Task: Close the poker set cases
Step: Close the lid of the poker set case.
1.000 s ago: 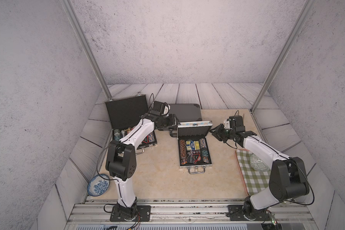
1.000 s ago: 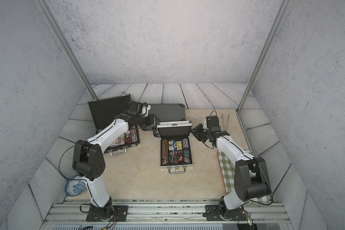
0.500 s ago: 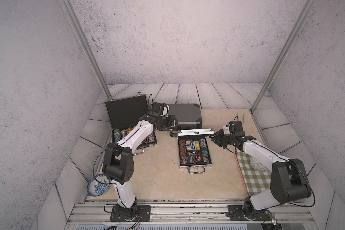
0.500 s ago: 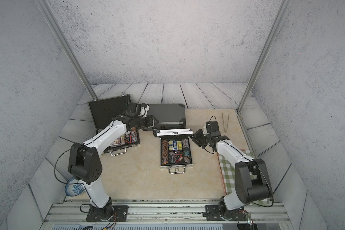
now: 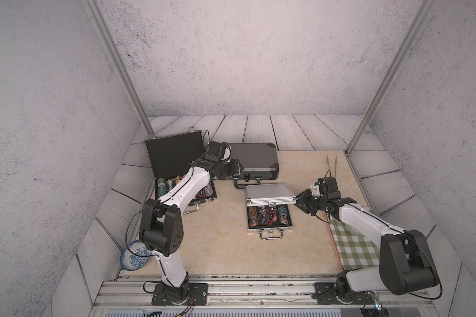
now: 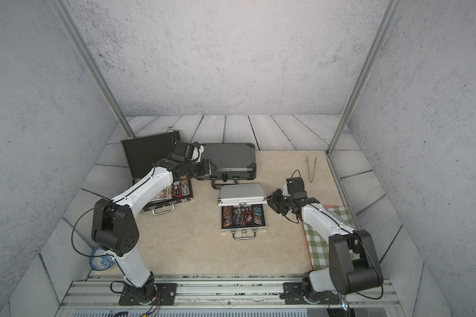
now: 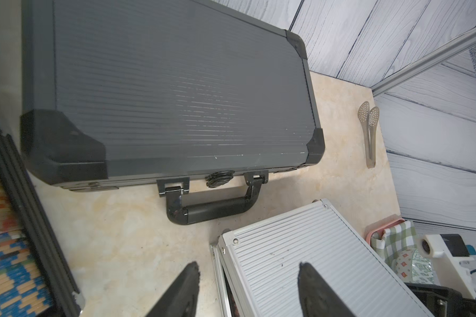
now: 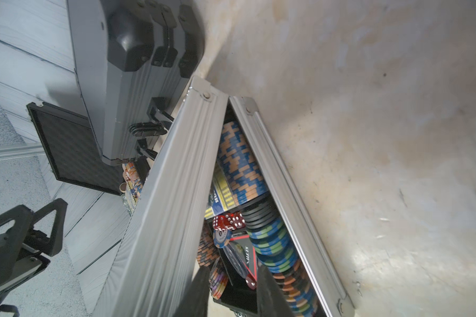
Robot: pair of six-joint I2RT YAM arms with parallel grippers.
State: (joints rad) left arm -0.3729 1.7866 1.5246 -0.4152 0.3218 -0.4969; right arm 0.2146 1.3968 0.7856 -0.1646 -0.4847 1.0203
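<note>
The silver case (image 5: 268, 219) sat mid-bench (image 5: 217, 247) with its ribbed lid (image 5: 270, 194) hanging at a shallow angle over the chips. My right claw (image 5: 298, 200) was at the lid's right-hand edge. In the right wrist view its fingers (image 8: 201, 293) stood a little apart with only the tray showing between them, so it gripped nothing. Whether one finger touched the lid's rim I could not tell. My left claw (image 5: 237, 170) hovered with its jaws wide and empty by the front corner of the dark-grey case (image 5: 254, 156), which lay shut behind. The black case (image 5: 173, 153) at the left had its lid upright. To finish this lid cleanly, I judged I should get the right claw on top of the ribbed face near the free edge and press straight down. The fingers had to stay out of the gap, and the light case looked likely to slide toward me.
</note>
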